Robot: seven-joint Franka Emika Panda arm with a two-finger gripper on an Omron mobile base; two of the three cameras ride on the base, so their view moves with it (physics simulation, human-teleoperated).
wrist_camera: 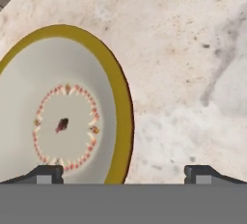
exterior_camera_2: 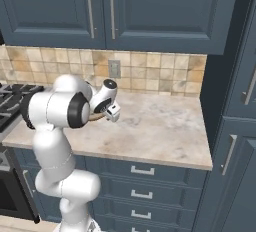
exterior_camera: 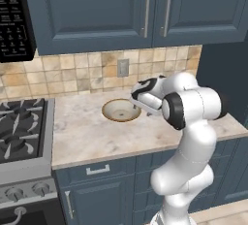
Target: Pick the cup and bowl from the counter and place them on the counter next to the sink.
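Fingers wide open above the bowl's edge

Bowl (exterior_camera: 121,110) sits on the counter (exterior_camera: 87,132), right of the stove (exterior_camera: 22,122) and close to the tiled back wall (exterior_camera: 72,71). The gripper (wrist_camera: 123,172) hangs over the bowl's right side. Its two fingers (wrist_camera: 47,174) are spread far apart and hold nothing. In the hand view, one tip is over the inside of the bowl (wrist_camera: 62,121) and the other is over bare counter (wrist_camera: 193,73), with the yellow-brown rim between them. I cannot tell if the tips touch anything. In the right base view, the gripper (exterior_camera_2: 112,112) points down at the counter (exterior_camera_2: 155,126) and the arm hides most of the bowl.
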